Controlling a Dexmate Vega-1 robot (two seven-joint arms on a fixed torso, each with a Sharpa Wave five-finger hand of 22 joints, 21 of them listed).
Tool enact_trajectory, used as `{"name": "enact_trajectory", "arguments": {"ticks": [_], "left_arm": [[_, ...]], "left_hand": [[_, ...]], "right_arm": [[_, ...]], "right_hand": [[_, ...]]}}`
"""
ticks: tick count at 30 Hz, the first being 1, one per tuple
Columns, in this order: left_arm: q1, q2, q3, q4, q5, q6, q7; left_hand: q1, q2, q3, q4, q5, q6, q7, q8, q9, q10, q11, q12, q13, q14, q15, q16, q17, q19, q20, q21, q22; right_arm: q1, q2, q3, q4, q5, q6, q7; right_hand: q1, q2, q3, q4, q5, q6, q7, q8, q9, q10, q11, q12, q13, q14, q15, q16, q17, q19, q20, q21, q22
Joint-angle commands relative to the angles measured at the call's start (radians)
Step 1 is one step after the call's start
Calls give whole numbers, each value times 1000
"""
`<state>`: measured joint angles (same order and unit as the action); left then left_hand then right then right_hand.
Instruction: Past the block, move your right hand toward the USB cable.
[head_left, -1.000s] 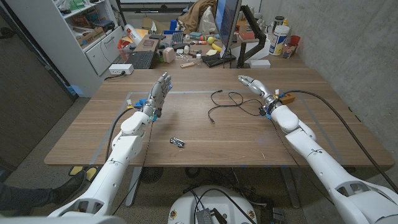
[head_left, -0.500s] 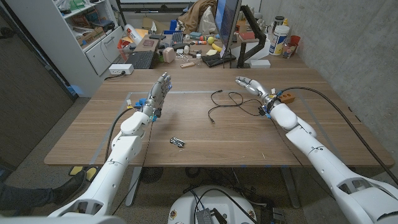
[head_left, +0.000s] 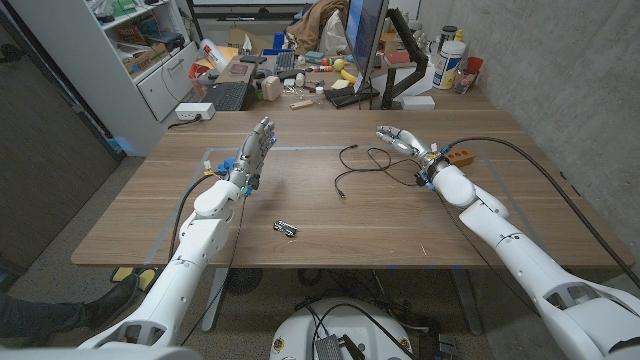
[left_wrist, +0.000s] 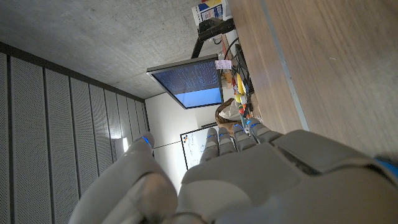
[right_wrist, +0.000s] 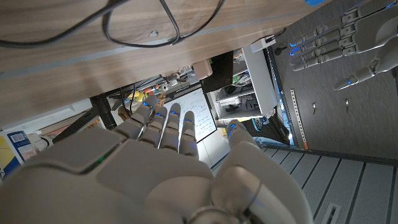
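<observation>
A wooden counter (head_left: 330, 215) fills the middle of the head view, with a cluttered desk and shelving behind it along the upper edge.

At centre left of the frame, the left robot hand (head_left: 254, 152) is raised above the counter on its white arm, held level with its fingers straight, close together and pointing toward the far side of the counter. It holds nothing. In the left wrist view the back of this robot hand (left_wrist: 261, 174) shows in the lower part, with a lit monitor (left_wrist: 189, 81) beyond its fingertips.

Just below the centre of the head view, a small metal object (head_left: 286, 229) lies on the counter by itself, well apart from both arms; it is too small to tell what it is.

Right of centre, the black USB cable (head_left: 362, 163) lies in loose loops on the counter, with one end trailing toward the lower left.

Just to the right of the cable, the right robot hand (head_left: 398, 139) hangs over the counter with fingers close together and extended toward the upper left, near the cable's loops but holding nothing. In the right wrist view the cable (right_wrist: 143, 28) curves across the wood beyond the open fingers of that robot hand (right_wrist: 161, 168).

Close behind the right wrist, an orange block (head_left: 460, 157) sits on the counter.
</observation>
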<state>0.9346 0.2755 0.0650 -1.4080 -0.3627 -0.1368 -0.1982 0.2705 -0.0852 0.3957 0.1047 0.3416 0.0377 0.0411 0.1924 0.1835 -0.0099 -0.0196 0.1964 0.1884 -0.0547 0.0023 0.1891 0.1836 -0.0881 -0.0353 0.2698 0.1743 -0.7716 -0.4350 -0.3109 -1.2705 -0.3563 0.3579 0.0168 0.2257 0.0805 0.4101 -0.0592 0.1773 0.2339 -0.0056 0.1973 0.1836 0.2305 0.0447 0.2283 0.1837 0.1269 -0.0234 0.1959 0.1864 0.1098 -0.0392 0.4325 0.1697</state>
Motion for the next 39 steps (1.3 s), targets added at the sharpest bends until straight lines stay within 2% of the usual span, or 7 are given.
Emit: {"name": "enact_trajectory", "arguments": {"ticks": [1, 14, 39], "left_arm": [[-2, -3, -3, 4, -2, -5, 5], [2, -8, -6, 7, -4, -16, 9], [6, 1, -7, -5, -7, -15, 7]], "left_hand": [[1, 6, -5, 1, 2, 2, 5, 5, 3, -6, -4, 3, 3, -12, -3, -2, 2, -9, -20, -4, 6], [2, 8, -8, 1, 2, 3, 4, 6, 3, -7, -4, 4, 3, -13, -2, -2, 2, -9, -19, -7, 6], [3, 11, -13, 1, 2, 6, 5, 6, 4, -12, -9, 3, 3, -22, -1, -3, 2, -12, -11, -16, 6]], "right_arm": [[5, -18, -26, -21, -66, -34, -15], [14, -50, -64, -53, -151, -74, -8], [31, -82, -110, -86, -274, -160, -18]], "right_hand": [[8, 5, 3, -4, 6, -2, -3, -4, 6, -4, -3, -6, 3, 1, 0, -1, 2, -5, -34, -5, 6], [9, 6, 4, -6, 6, 0, -2, -2, 6, -7, -14, -9, 3, -4, -3, -4, 1, -6, -35, -14, 6], [12, 4, 4, -11, 6, -9, -15, -5, 6, -23, -15, -16, 3, -21, 3, -10, 1, -24, -29, -35, 7]]}}
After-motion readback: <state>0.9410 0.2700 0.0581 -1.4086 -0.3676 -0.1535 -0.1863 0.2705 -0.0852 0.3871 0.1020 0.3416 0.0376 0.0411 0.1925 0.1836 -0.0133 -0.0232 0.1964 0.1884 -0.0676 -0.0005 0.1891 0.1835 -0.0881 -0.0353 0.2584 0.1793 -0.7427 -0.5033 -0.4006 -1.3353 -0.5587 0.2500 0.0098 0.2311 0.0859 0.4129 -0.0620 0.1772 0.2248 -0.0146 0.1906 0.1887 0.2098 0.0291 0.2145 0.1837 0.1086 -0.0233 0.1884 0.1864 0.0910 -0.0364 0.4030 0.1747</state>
